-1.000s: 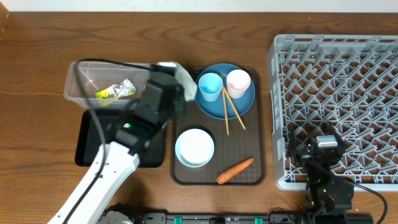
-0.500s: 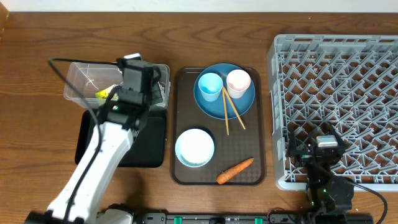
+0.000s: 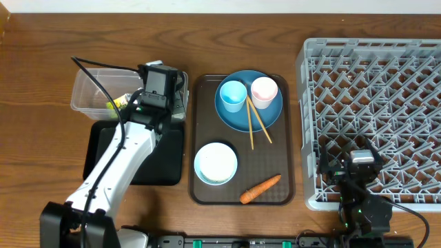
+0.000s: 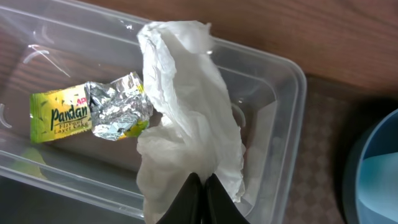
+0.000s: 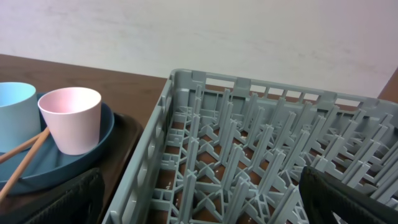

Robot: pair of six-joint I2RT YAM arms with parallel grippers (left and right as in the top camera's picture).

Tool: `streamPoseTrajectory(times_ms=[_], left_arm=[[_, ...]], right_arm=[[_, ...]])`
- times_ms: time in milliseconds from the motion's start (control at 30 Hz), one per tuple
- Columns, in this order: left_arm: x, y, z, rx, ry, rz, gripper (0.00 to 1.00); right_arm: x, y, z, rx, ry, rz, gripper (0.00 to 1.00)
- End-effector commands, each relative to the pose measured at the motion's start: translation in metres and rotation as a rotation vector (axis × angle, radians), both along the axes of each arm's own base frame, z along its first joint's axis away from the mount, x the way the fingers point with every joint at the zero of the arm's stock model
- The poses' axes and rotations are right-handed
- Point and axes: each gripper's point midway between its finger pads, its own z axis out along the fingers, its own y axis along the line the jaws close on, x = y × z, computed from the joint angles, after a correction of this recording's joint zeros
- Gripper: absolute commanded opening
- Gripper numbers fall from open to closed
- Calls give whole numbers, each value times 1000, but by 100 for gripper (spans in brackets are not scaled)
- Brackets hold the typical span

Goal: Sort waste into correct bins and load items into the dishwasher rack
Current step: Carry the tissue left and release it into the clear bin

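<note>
White paper [image 4: 186, 118] in left hand [image 4: 202, 183]

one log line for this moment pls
left gripper shut on crumpled white paper over clear tub | wrapper in tub | right gripper open by rack | carrot on brown tray

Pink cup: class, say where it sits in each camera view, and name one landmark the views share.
Overhead: pink cup upper centre, on the blue plate.
Left wrist: not in it.
Right wrist: far left, on that plate.
Shared landmark: the blue plate.
</note>
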Motion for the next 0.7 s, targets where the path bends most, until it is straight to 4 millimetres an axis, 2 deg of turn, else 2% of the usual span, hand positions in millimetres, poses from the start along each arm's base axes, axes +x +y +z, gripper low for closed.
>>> streamPoseTrajectory(times_ms=[0,167,333,400,467,533,667], left_arm=[[0,3,-16,14,44,17,7],[5,2,-33,21,70,17,7],[9,1,-40,22,74,17,9],[10,1,-40,22,73,17,22],[11,1,-39,20,64,17,30],[16,-1,-34,19,38,9,43],[21,-2,-15,8,-24,2,47]], right_arm=[[0,-1,-1,7,4,-6,99],[0,-1,-1,7,4,-6,99],[0,-1,-1,7,3,-6,99],[0,-1,-1,7,3,-6,99],[0,-1,-1,7,4,-6,99],[0,-1,-1,7,4,-6,99],[0,-1,-1,7,3,-6,99]])
